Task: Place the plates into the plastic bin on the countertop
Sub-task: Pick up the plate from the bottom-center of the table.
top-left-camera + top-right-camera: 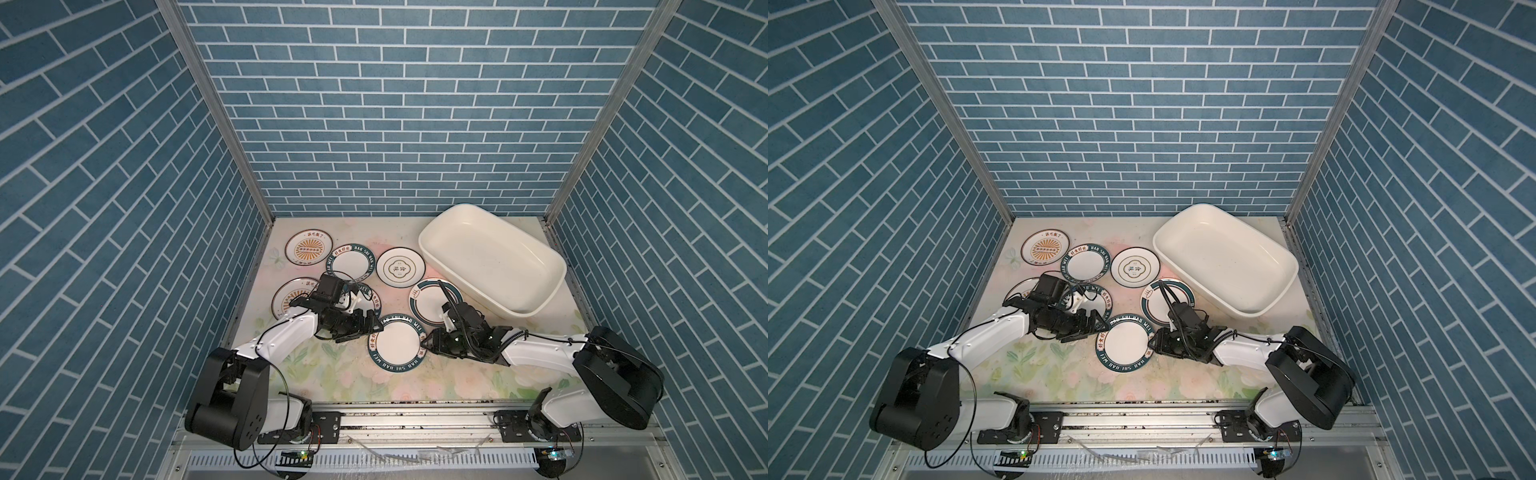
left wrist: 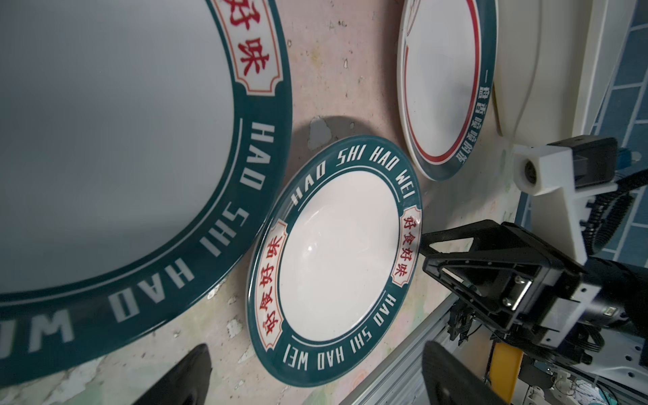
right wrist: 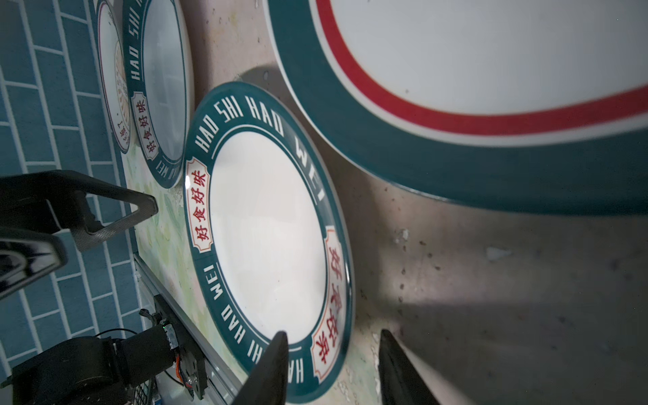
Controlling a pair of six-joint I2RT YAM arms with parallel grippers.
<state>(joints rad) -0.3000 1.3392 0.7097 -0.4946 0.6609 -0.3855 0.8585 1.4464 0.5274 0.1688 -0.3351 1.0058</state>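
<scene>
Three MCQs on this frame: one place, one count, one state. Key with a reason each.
1. Where on the countertop does the plastic bin sit?
A. far right
B. near left
C. front centre
2. How many plates lie on the countertop?
A. five
B. seven
C. nine
3. The bin is:
A. stacked full
B. holding one plate
C. without plates

Key:
1 A: it sits by the far right corner.
2 B: seven show in both top views.
3 C: only its bare floor shows.
</scene>
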